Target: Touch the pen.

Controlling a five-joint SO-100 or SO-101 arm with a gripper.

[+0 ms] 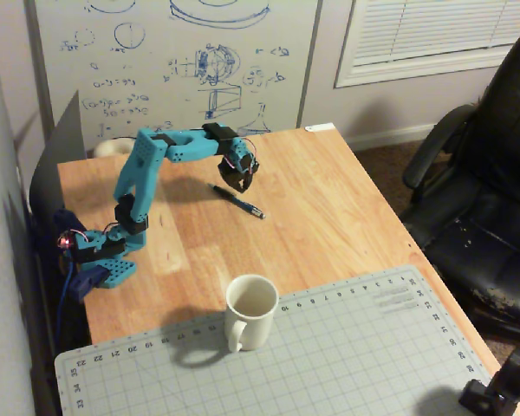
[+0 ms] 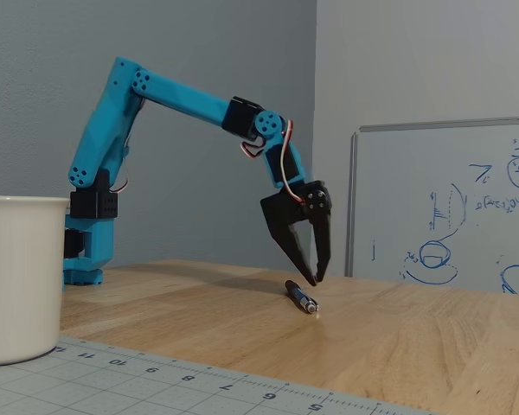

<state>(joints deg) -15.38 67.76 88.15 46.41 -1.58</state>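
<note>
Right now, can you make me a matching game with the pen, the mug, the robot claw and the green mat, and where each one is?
Things:
1. pen
2. mug
3. gripper
4. cutting mat

Places:
A. standing on the edge of the mat
B. hanging in the air just above the pen
C. lying flat on the bare wood
D. covering the near end of the table

Pairs: 1-C, 2-A, 3-B, 4-D

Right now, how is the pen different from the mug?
The pen lies flat on bare wood; the mug stands upright at the cutting mat's edge. The pen is slim and dark; the mug is wide and white. Both rest on the table, untouched.
</note>
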